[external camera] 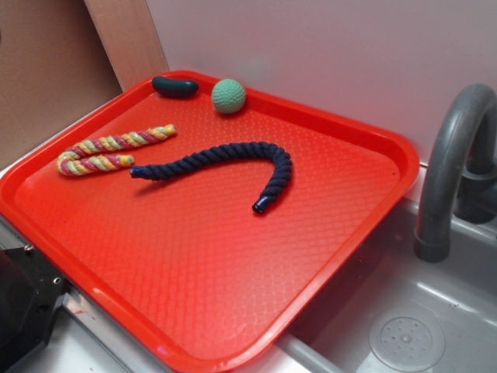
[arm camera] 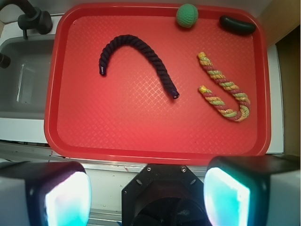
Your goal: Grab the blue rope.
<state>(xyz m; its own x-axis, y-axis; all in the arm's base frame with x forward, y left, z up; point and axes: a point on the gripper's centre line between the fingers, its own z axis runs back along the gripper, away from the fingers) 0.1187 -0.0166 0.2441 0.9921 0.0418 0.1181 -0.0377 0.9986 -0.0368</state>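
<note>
The blue rope is a thick navy twisted cord lying in a hooked curve on the red tray, near its middle. From the wrist camera the blue rope arches across the upper left part of the tray, both ends pointing toward me. My gripper hangs high above the tray's near edge, well short of the rope. Its two fingers stand wide apart with nothing between them. The gripper does not show in the exterior view.
A shorter pink-yellow-green rope lies bent to the right of the blue one. A green ball and a black oblong object sit by the far rim. A grey sink with a faucet adjoins the tray.
</note>
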